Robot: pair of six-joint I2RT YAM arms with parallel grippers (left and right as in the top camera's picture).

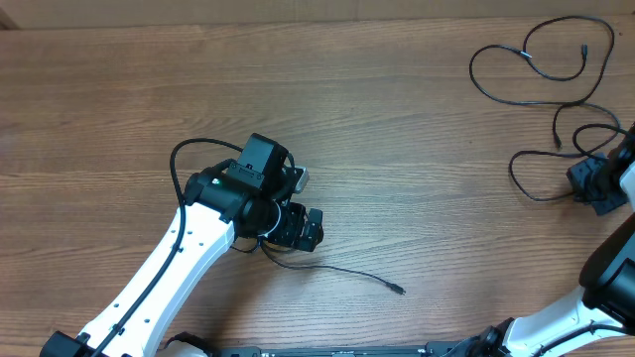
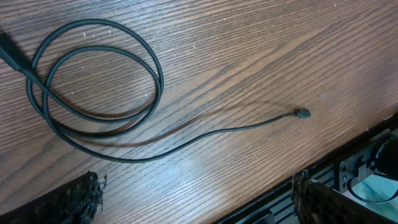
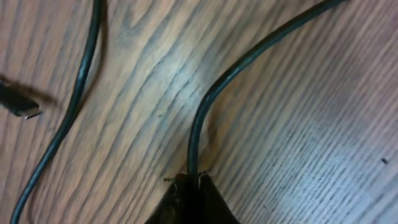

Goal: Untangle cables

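Judged the job well along, not finished. Saw no tight knot anywhere among the cables; found them in two lots, well apart on the bench. Found one cord under the left arm, wound in a loose double loop, with the tail running clear to a small plug. Found the left hand hovering over that loop with fingers wide apart, gripping nothing. Found the other lot at the far right, sprawled in open loops crossing one another; could not tell how many cords made it up. Caught the right hand there, pinched together on a strand, with another strand near beside. Reckoned left to do: opening the double loop and parting the crossings at right. Noted the left arm hiding part of its cord from above.
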